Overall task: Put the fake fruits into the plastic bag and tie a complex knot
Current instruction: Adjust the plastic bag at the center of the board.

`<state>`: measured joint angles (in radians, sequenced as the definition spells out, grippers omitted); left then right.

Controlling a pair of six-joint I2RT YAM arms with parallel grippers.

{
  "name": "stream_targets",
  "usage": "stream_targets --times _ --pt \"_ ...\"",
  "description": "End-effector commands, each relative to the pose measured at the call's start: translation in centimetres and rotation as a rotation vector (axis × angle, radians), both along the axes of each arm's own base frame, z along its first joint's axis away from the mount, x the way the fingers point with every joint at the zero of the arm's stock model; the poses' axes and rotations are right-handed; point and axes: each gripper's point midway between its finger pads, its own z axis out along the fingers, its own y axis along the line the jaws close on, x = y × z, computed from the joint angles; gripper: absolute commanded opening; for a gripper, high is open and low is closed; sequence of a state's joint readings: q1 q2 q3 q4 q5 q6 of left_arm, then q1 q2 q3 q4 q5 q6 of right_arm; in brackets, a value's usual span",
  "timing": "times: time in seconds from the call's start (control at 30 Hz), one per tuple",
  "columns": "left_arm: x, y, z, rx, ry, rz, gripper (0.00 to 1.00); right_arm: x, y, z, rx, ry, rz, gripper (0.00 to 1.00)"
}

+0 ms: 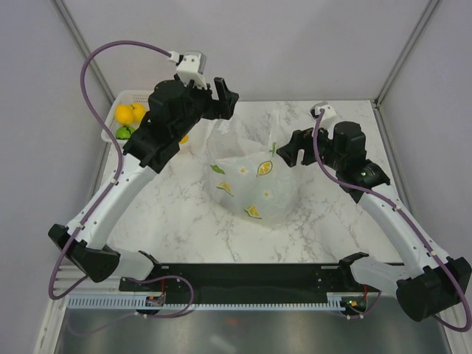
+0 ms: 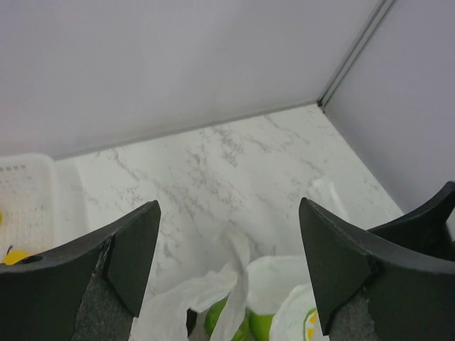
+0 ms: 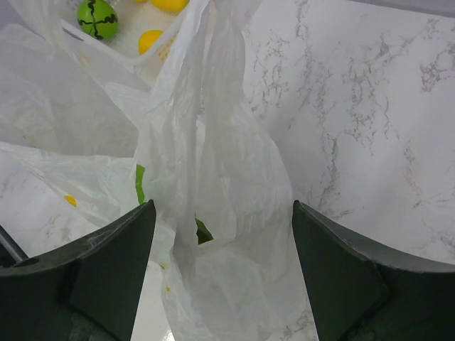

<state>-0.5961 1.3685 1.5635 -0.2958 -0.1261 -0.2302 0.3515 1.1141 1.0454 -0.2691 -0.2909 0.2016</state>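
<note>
On the table (image 1: 184, 221), the bag (image 1: 254, 188) looked thin, soft and slippery, best pinched at its loop (image 3: 213, 106), while the left gripper (image 2: 229, 206) and right gripper (image 3: 224, 213) had jaws wide and empty.

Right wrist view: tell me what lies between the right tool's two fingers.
A raised fold of the plastic bag stands between the fingers of the open right tool, shown in the right wrist view.

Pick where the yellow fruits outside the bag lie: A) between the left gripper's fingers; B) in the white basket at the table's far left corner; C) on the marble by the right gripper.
B: the yellow fruits sit in the white basket, apart from the plastic bag.
</note>
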Motion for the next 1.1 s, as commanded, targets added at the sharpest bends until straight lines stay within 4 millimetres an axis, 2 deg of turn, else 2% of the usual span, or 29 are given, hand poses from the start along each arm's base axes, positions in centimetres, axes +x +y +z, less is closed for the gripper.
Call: stream_targets --times 0.0,0.03,0.07,0.13,0.17,0.23,0.27,0.33,0.4,0.47,0.5,0.53,0.73,0.9,1.0,1.07 --pt "-1.2 -1.5 5.0 0.006 -0.097 -0.087 0.86 -0.1 1.6 2.5 0.080 -0.071 0.080 0.85" --pt "-1.7 -2.1 6.6 -0.010 -0.123 -0.111 0.85 -0.1 1.7 2.6 0.088 -0.070 0.084 0.79" --pt "-1.5 -3.0 6.0 -0.005 -0.096 -0.131 0.85 -0.3 1.8 2.8 0.096 -0.075 0.089 0.78" --pt "-2.1 -4.5 7.0 -0.039 -0.092 -0.203 0.85 -0.6 1.9 3.2 0.115 -0.075 0.091 0.75" --pt "-1.8 -5.7 6.2 -0.077 -0.040 -0.226 0.85 -0.8 1.8 3.7 0.122 -0.089 0.090 0.75" --pt "-2.2 -7.3 5.9 -0.129 0.012 -0.293 0.85 -1.1 1.8 4.1 0.129 -0.097 0.091 0.75" --pt "-2.0 -8.6 4.8 -0.163 0.073 -0.321 0.85 -1.3 1.6 4.5 0.134 -0.108 0.085 0.74" --pt "-2.2 -9.9 4.6 -0.192 0.104 -0.347 0.85 -1.4 1.4 4.8 0.136 -0.115 0.076 0.74" --pt "-1.9 -11.3 3.4 -0.179 0.133 -0.361 0.86 -1.5 1.3 5.0 0.139 -0.120 0.076 0.75" --pt "-2.1 -12.3 3.3 -0.185 0.147 -0.379 0.86 -1.7 1.4 5.2 0.145 -0.121 0.075 0.75" --pt "-1.8 -13.0 2.0 -0.173 0.182 -0.383 0.86 -1.7 1.3 5.2 0.145 -0.122 0.075 0.75" --pt "-2.0 -13.5 2.2 -0.179 0.190 -0.395 0.86 -1.8 1.3 5.2 0.146 -0.120 0.075 0.75" --pt "-2.8 -15.2 0.6 -0.180 0.258 -0.445 0.84 -1.9 0.9 4.8 0.129 -0.124 0.061 0.75" --pt "-3.9 -15.1 0.2 -0.176 0.274 -0.464 0.83 -2.0 0.7 4.6 0.121 -0.122 0.053 0.75" --pt "-4.5 -15.1 0.0 -0.168 0.280 -0.480 0.75 -2.1 0.6 4.6 0.123 -0.122 0.050 0.75" --pt "-4.8 -15.2 -0.8 -0.162 0.304 -0.487 0.73 -2.2 0.5 4.6 0.121 -0.127 0.045 0.76"
